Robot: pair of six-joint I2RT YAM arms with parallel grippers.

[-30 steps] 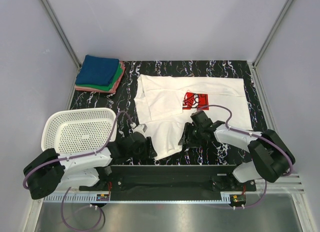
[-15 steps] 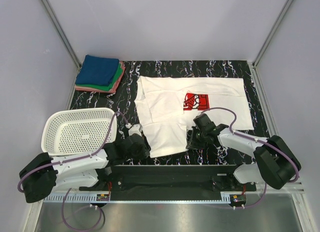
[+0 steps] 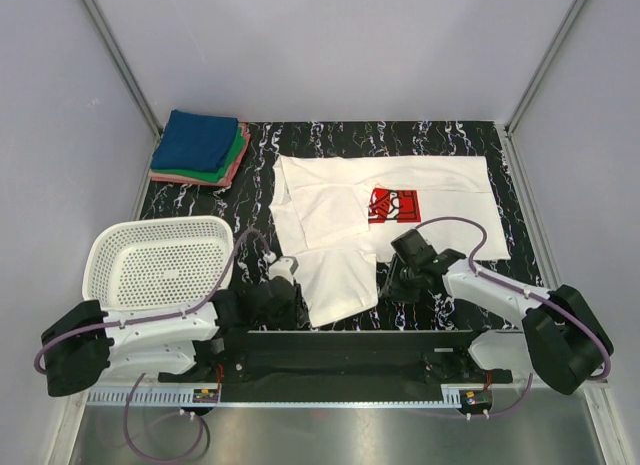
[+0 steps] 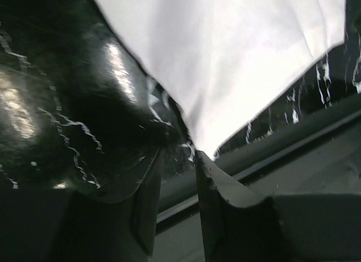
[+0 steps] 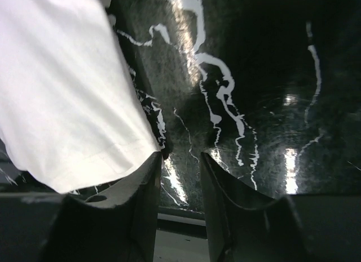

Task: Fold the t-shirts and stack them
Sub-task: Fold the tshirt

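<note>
white t-shirt (image 3: 330, 190): left pincer (image 4: 177, 155) and right pincer (image 5: 180, 158) are moving, parted, empty, at its near edge, risking closing on desk (image 3: 450, 140) alone.

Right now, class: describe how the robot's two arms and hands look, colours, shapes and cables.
The left arm and right arm have white links and bulky black joints. A purple cable loops along each. The left hand and right hand each have two dark, blunt fingers.
</note>
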